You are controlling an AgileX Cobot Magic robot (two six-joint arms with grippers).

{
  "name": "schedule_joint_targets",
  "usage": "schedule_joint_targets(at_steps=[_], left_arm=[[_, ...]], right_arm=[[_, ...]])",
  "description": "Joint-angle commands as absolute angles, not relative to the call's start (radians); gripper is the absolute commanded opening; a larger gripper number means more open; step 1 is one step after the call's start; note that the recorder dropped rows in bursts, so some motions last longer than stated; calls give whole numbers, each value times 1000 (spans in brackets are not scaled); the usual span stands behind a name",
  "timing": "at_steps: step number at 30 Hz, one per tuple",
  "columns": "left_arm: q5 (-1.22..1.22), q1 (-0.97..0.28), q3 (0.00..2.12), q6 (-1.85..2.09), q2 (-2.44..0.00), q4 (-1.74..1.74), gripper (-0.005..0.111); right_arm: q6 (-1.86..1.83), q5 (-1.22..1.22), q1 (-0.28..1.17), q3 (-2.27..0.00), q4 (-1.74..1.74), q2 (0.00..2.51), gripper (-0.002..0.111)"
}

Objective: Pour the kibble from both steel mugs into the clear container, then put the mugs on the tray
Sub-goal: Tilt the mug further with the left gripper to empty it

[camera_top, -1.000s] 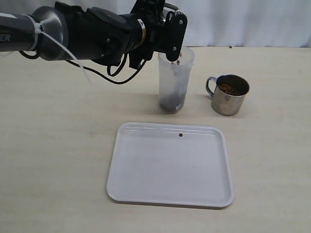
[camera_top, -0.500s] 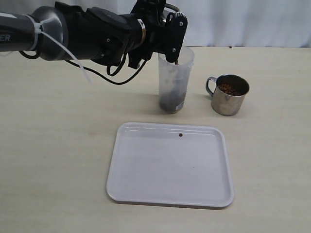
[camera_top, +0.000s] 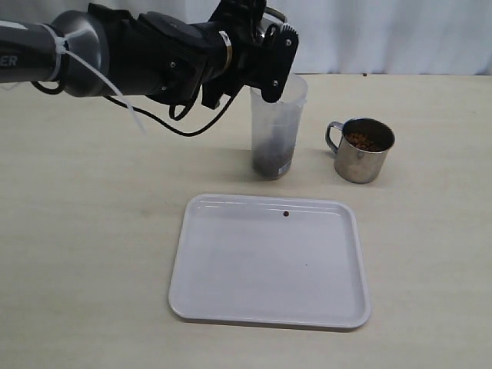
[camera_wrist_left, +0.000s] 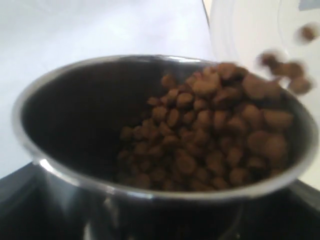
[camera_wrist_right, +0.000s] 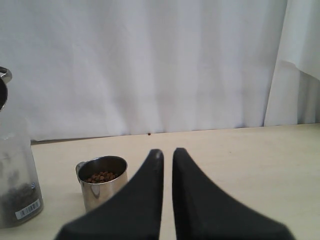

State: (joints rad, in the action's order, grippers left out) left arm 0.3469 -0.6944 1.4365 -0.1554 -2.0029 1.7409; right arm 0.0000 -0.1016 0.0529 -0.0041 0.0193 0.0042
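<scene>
We saw the left gripper [camera_top: 267,55] spread wide, clamped round one steel mug [camera_wrist_left: 75,110] tipped at the clear container [camera_top: 274,131] rim, kibble [camera_wrist_left: 210,135] spilling off its lip. The container stood behind the tray [camera_top: 231,269]. The second mug [camera_top: 364,151] sat upright beside the container, holding kibble. The right gripper [camera_wrist_right: 167,155] was closed and empty.

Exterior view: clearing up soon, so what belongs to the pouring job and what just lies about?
Job: tall frosted plastic container; standing shiny steel mug; tilted steel mug; brown kibble; flat white plastic tray.
Lying about: stray brown pellet on tray.
</scene>
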Motion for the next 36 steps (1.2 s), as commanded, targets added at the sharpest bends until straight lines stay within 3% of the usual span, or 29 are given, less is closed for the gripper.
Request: schedule_joint_targets(at_steps=[1, 36], left_arm=[[369, -703, 1450, -131, -1994, 1744, 0], [357, -722, 1469, -49, -1994, 1744, 0]], right_arm=[[0, -102, 46, 0, 16, 0, 5], [0, -102, 46, 0, 16, 0, 5]])
